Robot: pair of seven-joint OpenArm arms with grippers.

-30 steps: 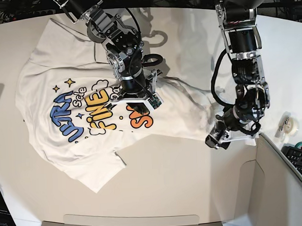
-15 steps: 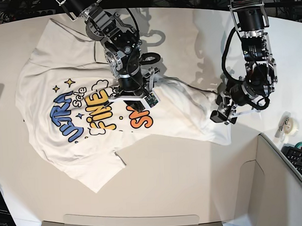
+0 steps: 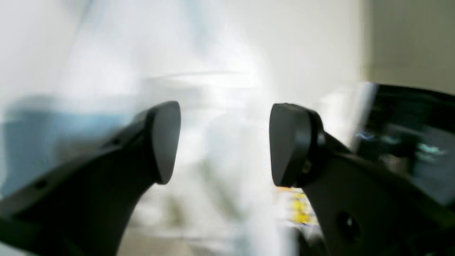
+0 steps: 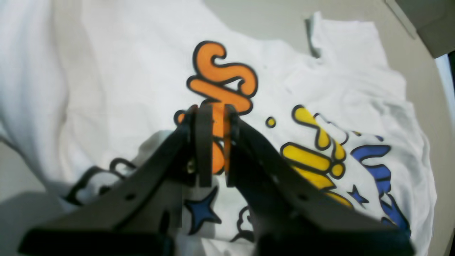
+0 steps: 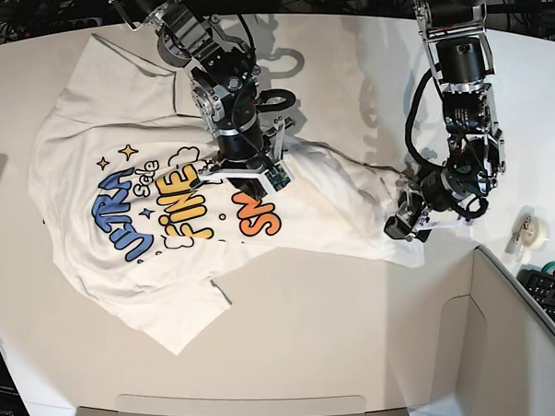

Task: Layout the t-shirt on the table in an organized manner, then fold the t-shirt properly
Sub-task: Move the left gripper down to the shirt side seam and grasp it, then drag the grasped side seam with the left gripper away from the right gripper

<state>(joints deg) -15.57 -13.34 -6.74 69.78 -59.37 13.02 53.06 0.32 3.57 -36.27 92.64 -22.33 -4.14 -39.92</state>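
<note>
My left gripper (image 3: 224,144) stands spread wide with nothing between its dark pads; the wrist view behind them is smeared with motion, so I read only a pale blur there. A second ago this arm sat lower, out past the shirt's edge; now it has swung back in and hangs just at the corner of the white short-sleeved cotton t-shirt with the blue, yellow and orange bubble-letter print (image 5: 167,199). That corner nearest my left gripper (image 5: 409,222) lies bunched and wrinkled on the large white smooth-topped table (image 5: 338,334), not pulled flat.

My right gripper (image 4: 212,149) is nearly clenched, with only a thin slit between the pads through which the orange letter shows. I cannot tell from the wrist view whether a pinch of fabric sits in that slit or whether I merely press down over the print. In the base view this right gripper (image 5: 248,177) has drifted slightly up the shirt while staying at the middle of the chest.

I judge the laying-out is only partly done: the printed side faces up and the far sleeve and shoulder lie fairly smooth, but the side towards my left arm is rumpled. My left gripper looks set to take that edge and draw it outward while the right steadies the middle. Folding is not yet begun.
</note>
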